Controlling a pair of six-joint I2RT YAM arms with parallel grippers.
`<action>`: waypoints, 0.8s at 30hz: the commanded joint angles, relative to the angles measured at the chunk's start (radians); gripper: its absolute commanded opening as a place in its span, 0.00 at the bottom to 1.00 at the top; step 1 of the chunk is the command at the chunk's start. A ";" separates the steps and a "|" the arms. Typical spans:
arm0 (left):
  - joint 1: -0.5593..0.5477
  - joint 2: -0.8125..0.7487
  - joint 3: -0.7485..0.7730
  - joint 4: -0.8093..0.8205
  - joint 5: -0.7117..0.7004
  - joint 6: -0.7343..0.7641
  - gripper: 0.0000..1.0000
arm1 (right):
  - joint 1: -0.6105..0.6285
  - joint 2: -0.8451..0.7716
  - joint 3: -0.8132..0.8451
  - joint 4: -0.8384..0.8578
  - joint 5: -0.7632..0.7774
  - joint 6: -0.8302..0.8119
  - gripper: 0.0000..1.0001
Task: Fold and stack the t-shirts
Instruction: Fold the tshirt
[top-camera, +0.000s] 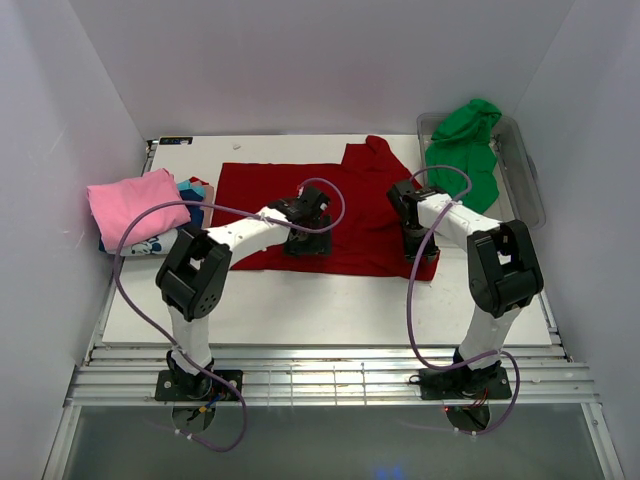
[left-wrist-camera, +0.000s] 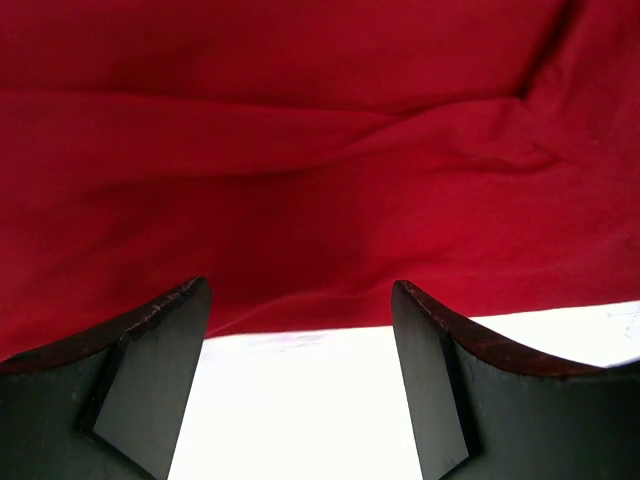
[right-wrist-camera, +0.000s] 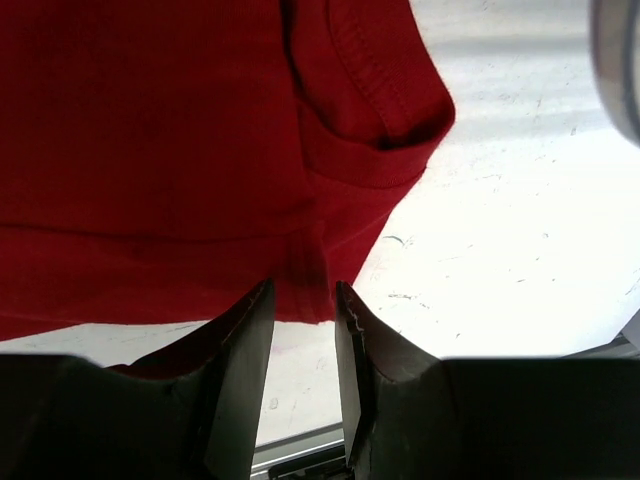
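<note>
A red t-shirt (top-camera: 350, 215) lies spread flat across the middle of the table, its top right corner folded over. My left gripper (top-camera: 305, 245) hovers over the shirt's near hem with its jaws wide open; in the left wrist view the left gripper (left-wrist-camera: 300, 300) has the red t-shirt's hem between its fingertips and white table nearer. My right gripper (top-camera: 420, 258) stands at the shirt's near right corner. In the right wrist view the right gripper (right-wrist-camera: 303, 295) is open by a narrow gap, the red hem (right-wrist-camera: 300, 270) lying at its tips, not pinched. A green t-shirt (top-camera: 465, 150) sits in the tub. A folded pink t-shirt (top-camera: 135, 205) tops a pile at the left.
The clear plastic tub (top-camera: 525, 170) stands at the back right of the table. Blue cloth (top-camera: 192, 213) shows under the pink shirt at the left edge. White walls close in on three sides. A metal rail (top-camera: 330, 380) runs along the near edge.
</note>
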 joint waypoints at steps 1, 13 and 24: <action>-0.021 0.023 0.052 -0.009 0.037 -0.001 0.83 | -0.004 0.007 -0.012 -0.003 -0.012 0.015 0.37; -0.029 0.046 0.013 0.005 0.043 -0.004 0.84 | -0.011 0.055 -0.052 0.023 0.014 0.009 0.37; -0.029 0.020 -0.042 0.010 0.043 -0.004 0.83 | -0.033 0.039 -0.056 0.035 0.031 -0.006 0.08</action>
